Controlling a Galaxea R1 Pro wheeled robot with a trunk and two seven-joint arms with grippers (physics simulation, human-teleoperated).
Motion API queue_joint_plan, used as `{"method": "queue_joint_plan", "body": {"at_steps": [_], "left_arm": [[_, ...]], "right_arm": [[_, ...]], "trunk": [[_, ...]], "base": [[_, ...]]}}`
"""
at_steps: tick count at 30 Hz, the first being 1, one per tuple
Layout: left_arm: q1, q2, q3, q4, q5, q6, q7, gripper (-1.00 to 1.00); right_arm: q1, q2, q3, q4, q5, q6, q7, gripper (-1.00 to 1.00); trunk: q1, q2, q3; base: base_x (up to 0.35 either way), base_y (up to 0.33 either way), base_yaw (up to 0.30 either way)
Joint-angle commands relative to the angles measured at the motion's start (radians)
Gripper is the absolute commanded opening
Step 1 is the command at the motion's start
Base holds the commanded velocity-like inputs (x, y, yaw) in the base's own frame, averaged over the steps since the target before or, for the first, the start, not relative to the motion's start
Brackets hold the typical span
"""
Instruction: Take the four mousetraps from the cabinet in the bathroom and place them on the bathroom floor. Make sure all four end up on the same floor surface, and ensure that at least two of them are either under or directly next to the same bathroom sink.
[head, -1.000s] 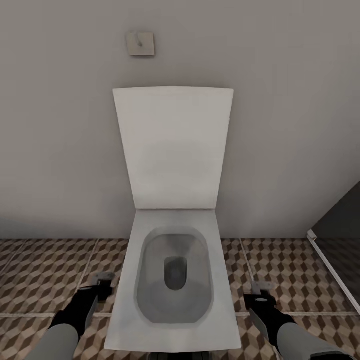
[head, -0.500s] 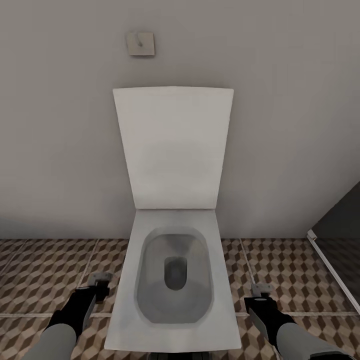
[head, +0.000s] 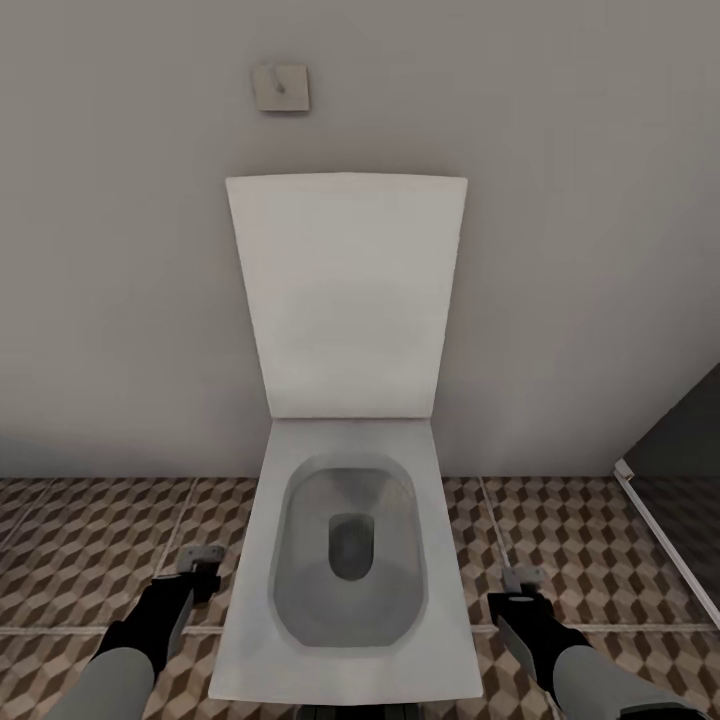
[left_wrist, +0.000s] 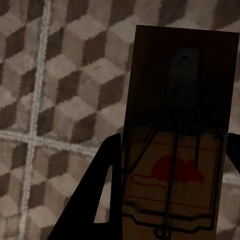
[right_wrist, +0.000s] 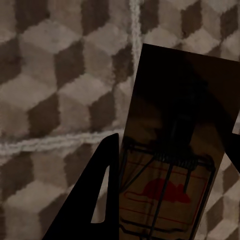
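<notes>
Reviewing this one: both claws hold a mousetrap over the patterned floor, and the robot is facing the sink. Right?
Not quite. It faces a toilet with its lid raised, as the head view shows, not the sink. The rest holds: the left claw and right claw each grip a mousetrap over the patterned floor.

The head view is evenly and softly lit, with no glare; the plain grey wall (head: 560, 250) darkens gently toward its foot, and the white rectangular toilet (head: 345, 560) shows a dull grey shade inside its bowl. The render is slightly soft, edges a little smeared. In both wrist views the brown-and-cream cube-patterned floor tiles (left_wrist: 65, 100) are blurred and dim. The flat tan mousetrap board (left_wrist: 175, 170) lies in heavy shadow at its far half, as does the other tan mousetrap (right_wrist: 167, 195).
</notes>
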Motion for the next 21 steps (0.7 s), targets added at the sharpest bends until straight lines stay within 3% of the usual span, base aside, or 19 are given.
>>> {"method": "queue_joint_plan", "body": {"at_steps": [1,7,13,21], "left_arm": [[0.0,-0.001,0.002,0.0,-0.003,0.004,0.001,-1.0],[0.0,-0.002,0.003,0.007,0.0,0.004,0.003,-1.0],[0.0,-0.002,0.003,0.01,0.004,0.004,0.003,-1.0],[0.0,-0.002,0.003,0.01,0.0,0.004,0.002,-1.0]], "right_arm": [[0.0,-0.001,0.009,-0.002,-0.007,0.003,-0.004,-1.0],[0.0,-0.001,0.016,-0.002,-0.005,-0.034,0.024,-1.0],[0.0,-0.002,0.018,-0.002,-0.002,-0.037,0.101,-1.0],[0.0,-0.002,0.019,-0.001,-0.001,-0.034,0.122,-1.0]], "trunk": [[0.0,0.0,-0.001],[0.0,0.0,-0.001],[0.0,0.0,-0.001],[0.0,0.0,-0.001]], "base": [[0.0,0.0,0.0],[0.0,0.0,0.0],[0.0,0.0,0.0],[0.0,0.0,0.0]]}}
